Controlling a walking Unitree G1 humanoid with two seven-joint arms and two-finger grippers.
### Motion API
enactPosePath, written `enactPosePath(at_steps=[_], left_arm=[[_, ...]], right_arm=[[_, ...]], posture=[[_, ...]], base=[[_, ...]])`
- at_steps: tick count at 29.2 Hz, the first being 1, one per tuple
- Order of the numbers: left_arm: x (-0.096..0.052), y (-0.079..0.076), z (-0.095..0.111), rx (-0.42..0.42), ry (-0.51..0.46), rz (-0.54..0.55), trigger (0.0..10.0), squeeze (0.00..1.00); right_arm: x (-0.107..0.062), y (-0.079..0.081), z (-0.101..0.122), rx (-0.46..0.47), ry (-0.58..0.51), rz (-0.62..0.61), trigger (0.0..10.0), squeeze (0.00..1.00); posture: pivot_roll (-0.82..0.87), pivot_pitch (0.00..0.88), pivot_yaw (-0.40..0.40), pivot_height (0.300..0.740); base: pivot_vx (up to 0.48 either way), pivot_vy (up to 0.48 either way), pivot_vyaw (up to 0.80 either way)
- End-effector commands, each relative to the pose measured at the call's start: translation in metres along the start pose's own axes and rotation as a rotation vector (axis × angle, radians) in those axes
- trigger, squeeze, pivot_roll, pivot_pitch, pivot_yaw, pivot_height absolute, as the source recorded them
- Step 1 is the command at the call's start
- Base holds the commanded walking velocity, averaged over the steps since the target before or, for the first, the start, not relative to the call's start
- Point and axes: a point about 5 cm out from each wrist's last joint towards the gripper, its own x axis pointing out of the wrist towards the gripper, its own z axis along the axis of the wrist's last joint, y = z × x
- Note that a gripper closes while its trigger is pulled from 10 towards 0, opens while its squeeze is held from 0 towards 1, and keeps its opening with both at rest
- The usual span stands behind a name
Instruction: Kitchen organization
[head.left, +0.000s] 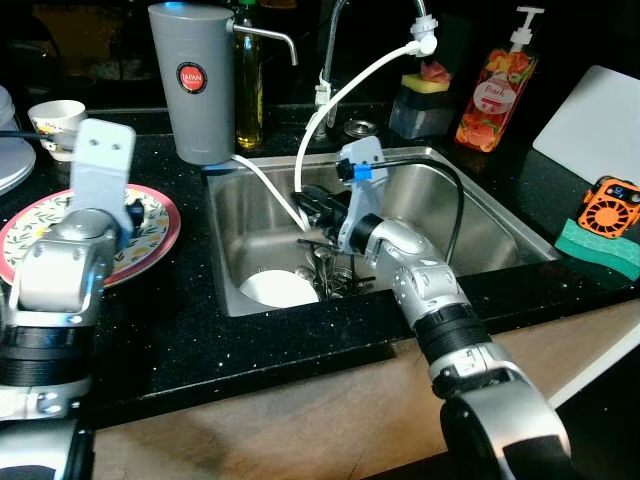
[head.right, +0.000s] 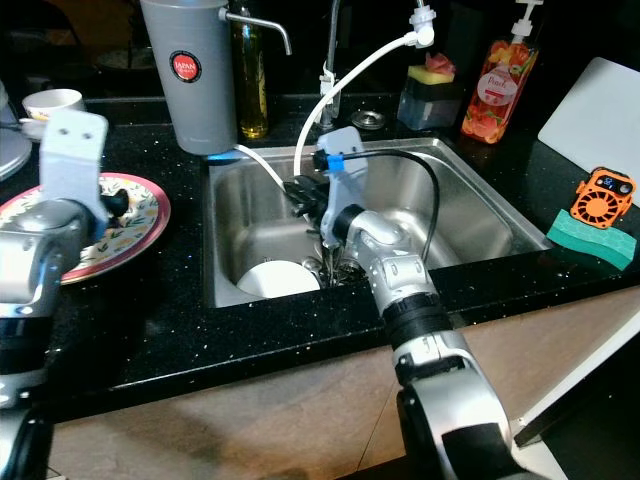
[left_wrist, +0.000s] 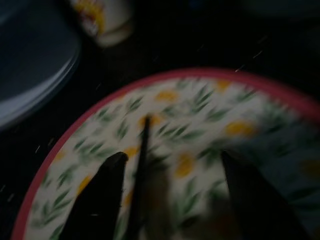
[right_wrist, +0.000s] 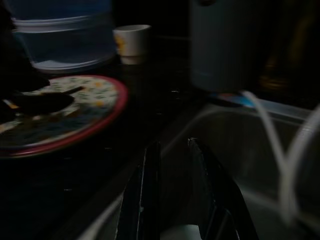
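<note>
Cutlery (head.left: 328, 268) lies in a small heap on the bottom of the steel sink (head.left: 480, 225), over the drain, with a white round dish (head.left: 277, 290) lying just beside it on the sink floor, on the side nearer the flowered plate. The right gripper (head.left: 312, 212) is held above the sink, above and behind the cutlery heap, its black fingers pointing toward the sink's left wall. In the right wrist view its two fingers (right_wrist: 150, 195) stand close together with only a narrow gap between them, and nothing is seen held between them; the pale edge of the dish shows just below the tips. A white hose (head.left: 345, 95) curves from the tap down into the sink beside this gripper.

Left of the sink, on the black counter (head.left: 190, 330), sits the flowered plate with a red rim (head.left: 160, 235). The left gripper (left_wrist: 172, 195) hovers over that plate, its fingers (left_wrist: 102, 200) spread wide apart with nothing between them; a thin dark utensil (left_wrist: 142, 165) lies on the plate close to one finger. Behind the sink's left corner stands a grey jug (head.left: 192, 80), and a small cup (head.left: 57, 120) stands beyond the plate.
</note>
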Motion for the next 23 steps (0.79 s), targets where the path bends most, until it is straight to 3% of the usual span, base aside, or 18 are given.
enactPosePath(at_steps=[1, 4, 8, 9, 14, 16, 17, 18, 19, 23], left_arm=[[0.001, 0.009, -0.005, 0.012, 0.031, 0.038, 10.0, 1.00], [0.003, 0.022, -0.007, 0.004, 0.047, 0.122, 10.0, 1.00], [0.005, 0.018, -0.013, -0.038, 0.110, 0.074, 10.0, 1.00], [0.005, 0.013, -0.017, -0.054, 0.142, 0.037, 10.0, 0.00], [0.006, 0.002, -0.024, -0.070, 0.180, -0.035, 10.0, 0.00], [0.004, -0.011, -0.030, -0.065, 0.214, -0.123, 10.0, 0.00], [0.003, -0.013, -0.031, -0.062, 0.220, -0.137, 7.1, 0.00], [0.003, -0.015, -0.031, -0.071, 0.224, -0.150, 1.8, 0.00], [0.002, -0.016, -0.032, -0.074, 0.230, -0.161, 0.0, 0.00], [0.001, -0.017, -0.032, -0.078, 0.235, -0.169, 0.0, 0.00]], right_arm=[[-0.001, 0.004, 0.000, 0.020, 0.001, 0.035, 10.0, 0.00], [-0.002, 0.014, 0.002, -0.003, 0.008, 0.108, 10.0, 0.00], [-0.004, 0.018, 0.003, -0.043, 0.028, 0.140, 10.0, 0.00], [-0.005, 0.021, 0.005, -0.062, 0.031, 0.156, 10.0, 0.00], [-0.006, 0.025, 0.011, -0.078, 0.025, 0.178, 10.0, 0.00], [-0.006, 0.027, 0.014, -0.081, 0.020, 0.183, 10.0, 0.00], [-0.006, 0.027, 0.015, -0.082, 0.020, 0.184, 10.0, 0.00], [-0.006, 0.027, 0.015, -0.083, 0.020, 0.184, 10.0, 0.00], [-0.006, 0.027, 0.015, -0.084, 0.019, 0.185, 10.0, 0.00], [-0.007, 0.028, 0.017, -0.085, 0.019, 0.185, 10.0, 0.00]], posture=[[-0.03, 0.098, -0.057, 0.740], [-0.02, 0.104, -0.060, 0.740], [-0.02, 0.105, -0.060, 0.740], [-0.02, 0.106, -0.059, 0.740], [-0.02, 0.107, -0.059, 0.740], [-0.02, 0.106, -0.058, 0.740], [-0.02, 0.106, -0.058, 0.740], [-0.02, 0.106, -0.058, 0.740], [-0.02, 0.106, -0.058, 0.740], [-0.02, 0.106, -0.058, 0.740]], base=[[0.000, 0.000, 0.00], [0.000, 0.000, 0.00], [0.000, 0.000, 0.00], [0.000, 0.000, 0.00], [0.000, 0.000, 0.00], [0.000, 0.000, 0.00], [0.000, 0.000, 0.00], [0.000, 0.000, 0.00], [0.000, 0.000, 0.00], [0.000, 0.000, 0.00]])
